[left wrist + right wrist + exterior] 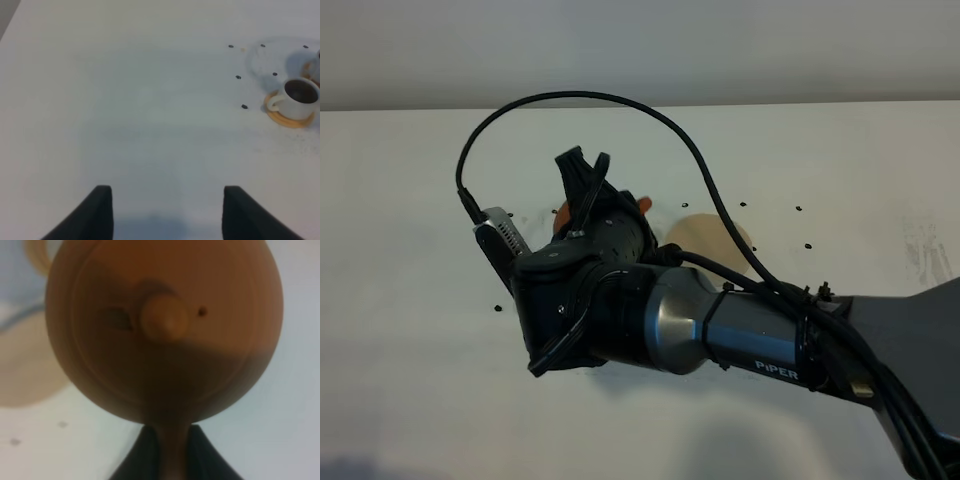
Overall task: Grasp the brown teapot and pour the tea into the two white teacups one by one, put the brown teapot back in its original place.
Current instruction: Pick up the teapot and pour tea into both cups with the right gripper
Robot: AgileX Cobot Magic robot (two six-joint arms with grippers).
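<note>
text: "PiPER" | on: grey forearm link of right arm (760, 345) | other readable text: none

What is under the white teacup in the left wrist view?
The white teacup stands on an orange coaster, with dark tea inside. Only the coaster's rim shows; its middle is covered by the cup.
</note>
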